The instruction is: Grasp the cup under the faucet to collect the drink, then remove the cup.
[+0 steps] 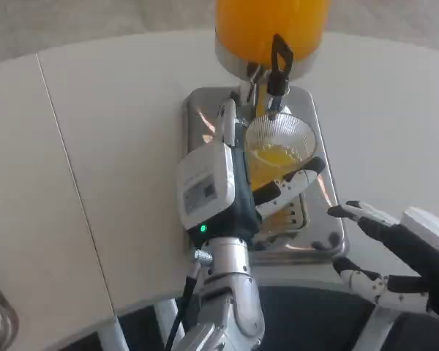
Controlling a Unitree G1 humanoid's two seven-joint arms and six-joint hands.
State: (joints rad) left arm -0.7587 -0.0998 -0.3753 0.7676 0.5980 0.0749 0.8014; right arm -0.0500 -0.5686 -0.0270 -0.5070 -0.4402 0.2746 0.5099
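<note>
Head view shows the cup (279, 150), a clear ribbed vessel, positioned directly below the faucet (267, 88) of the drink dispenser (271, 33). The cup contains orange liquid, and a thin orange stream runs from the faucet outlet into its open mouth. The black tap lever (281, 57) stands just above the cup rim at the front of the dispenser. The left hand (230, 183) is closing around the cup from the robot's left side: its white back faces the camera, and its fingers (296, 183) wrap around the lower front of the cup wall, in contact with it. A green indicator light shows at the wrist end of this hand, where the silver left forearm (230, 292) runs down toward the bottom edge of the frame. The cup is above the metal drip tray (318, 227), which extends from the dispenser base toward the robot; whether the cup bottom touches the tray cannot be determined. The right hand (399, 256) rests at the lower right, just beside the tray's near right corner, holding nothing, with its fingers spread apart. The dispenser and tray stand on the white table (95, 146).
</note>
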